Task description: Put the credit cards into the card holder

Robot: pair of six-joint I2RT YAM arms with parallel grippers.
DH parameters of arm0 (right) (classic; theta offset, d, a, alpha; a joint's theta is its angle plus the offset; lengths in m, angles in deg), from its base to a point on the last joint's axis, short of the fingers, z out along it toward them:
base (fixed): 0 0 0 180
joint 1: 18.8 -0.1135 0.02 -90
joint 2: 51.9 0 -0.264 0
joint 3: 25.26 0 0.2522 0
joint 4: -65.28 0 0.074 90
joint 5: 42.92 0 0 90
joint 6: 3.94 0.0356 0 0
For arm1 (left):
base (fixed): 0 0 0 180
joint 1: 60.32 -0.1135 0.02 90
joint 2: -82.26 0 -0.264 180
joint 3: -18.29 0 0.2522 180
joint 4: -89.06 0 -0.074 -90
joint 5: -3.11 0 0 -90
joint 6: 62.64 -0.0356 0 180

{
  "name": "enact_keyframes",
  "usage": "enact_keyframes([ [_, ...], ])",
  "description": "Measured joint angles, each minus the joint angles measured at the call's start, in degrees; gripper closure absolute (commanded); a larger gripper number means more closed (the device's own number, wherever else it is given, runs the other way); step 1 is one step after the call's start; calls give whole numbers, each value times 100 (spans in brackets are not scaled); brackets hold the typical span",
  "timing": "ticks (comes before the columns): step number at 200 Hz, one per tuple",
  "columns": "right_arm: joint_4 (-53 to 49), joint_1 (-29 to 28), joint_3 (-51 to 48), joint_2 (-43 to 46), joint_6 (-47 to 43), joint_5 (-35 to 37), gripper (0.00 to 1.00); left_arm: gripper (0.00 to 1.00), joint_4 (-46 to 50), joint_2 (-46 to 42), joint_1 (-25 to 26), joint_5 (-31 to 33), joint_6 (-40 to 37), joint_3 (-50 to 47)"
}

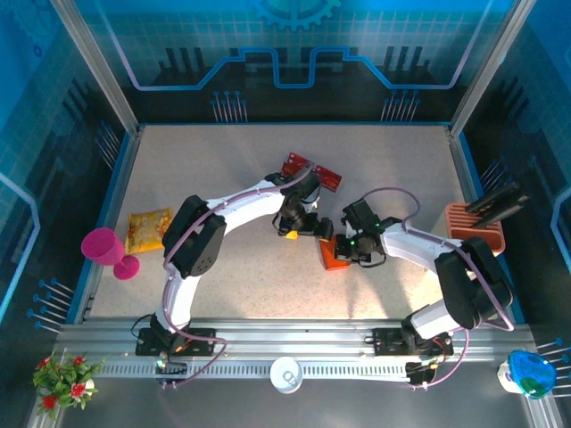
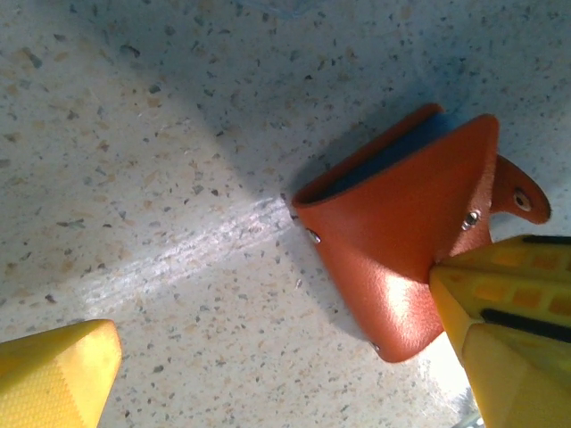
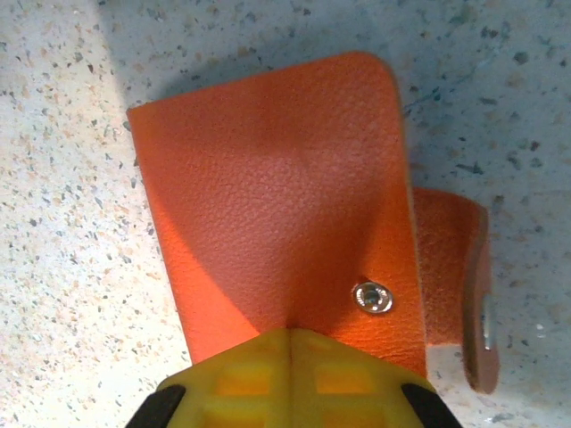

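The card holder (image 1: 335, 257) is an orange-red wallet lying on the speckled table near the middle. My right gripper (image 1: 343, 244) is shut on its near edge; in the right wrist view the yellow fingers (image 3: 290, 334) pinch the card holder (image 3: 277, 205) beside a metal snap. My left gripper (image 1: 299, 223) hovers open just left of it. In the left wrist view the card holder (image 2: 401, 223) gapes slightly, dark inside, with my left gripper (image 2: 272, 308) wide open over bare table. Red credit cards (image 1: 312, 171) lie behind the left arm. Dark long things (image 1: 495, 201) stick out of a stand.
A peach slotted stand (image 1: 473, 234) stands at the right edge. At the left lie a yellow packet (image 1: 149, 229) and a pink goblet (image 1: 111, 250). A white cup (image 1: 286, 374), flowers (image 1: 62, 374) and a blue object (image 1: 529, 373) sit along the near rail.
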Motion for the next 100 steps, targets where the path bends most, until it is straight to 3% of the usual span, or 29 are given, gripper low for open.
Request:
enact_keyframes([
  [100,-35,295,-221,610,114,-138,100,1,730,669,354,896,-328,638],
])
